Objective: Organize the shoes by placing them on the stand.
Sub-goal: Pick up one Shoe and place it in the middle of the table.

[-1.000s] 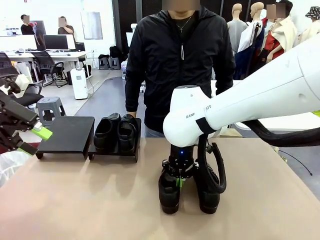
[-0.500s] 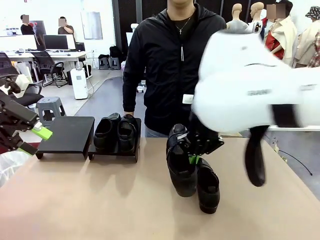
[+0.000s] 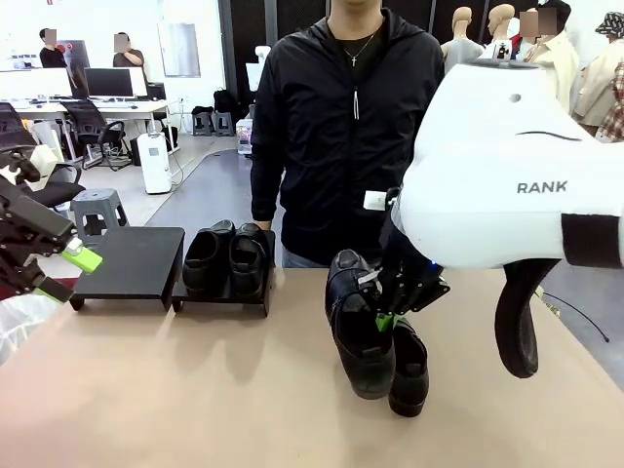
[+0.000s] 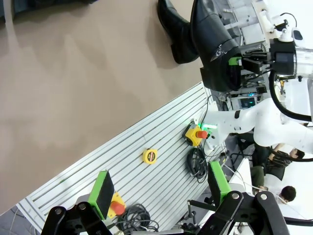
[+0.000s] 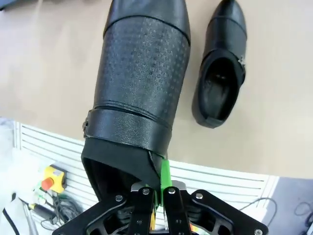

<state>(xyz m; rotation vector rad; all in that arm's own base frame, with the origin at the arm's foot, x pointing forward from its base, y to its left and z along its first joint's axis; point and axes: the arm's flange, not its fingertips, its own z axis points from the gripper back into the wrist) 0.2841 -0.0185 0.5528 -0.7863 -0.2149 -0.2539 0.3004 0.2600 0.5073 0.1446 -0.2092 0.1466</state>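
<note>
My right gripper [image 3: 388, 318] is shut on the heel rim of one black shoe [image 3: 357, 330], which hangs tilted above the table. In the right wrist view the gripper [image 5: 159, 190] pinches that shoe [image 5: 142, 83] at its back edge. A second shoe [image 3: 409, 365] [image 5: 221, 73] lies on the table just to its right. Two more shoes [image 3: 226, 257] sit side by side on the right section of the stand [image 3: 252, 302]; the stand's left section [image 3: 132, 261] is bare. My left gripper [image 3: 76, 259] [image 4: 161, 188] hovers open at the table's far left edge, holding nothing.
A person in a black jacket [image 3: 341, 117] stands at the far side, behind the middle of the table. Off the table's near edge runs a slatted rail [image 4: 146, 171] with a yellow stop button [image 4: 194, 134] and a tape measure [image 4: 149, 155].
My right arm has lifted the shoe off the table, away from its partner, and swung upward; the shoe now hangs tilted. The left arm has not moved.
</note>
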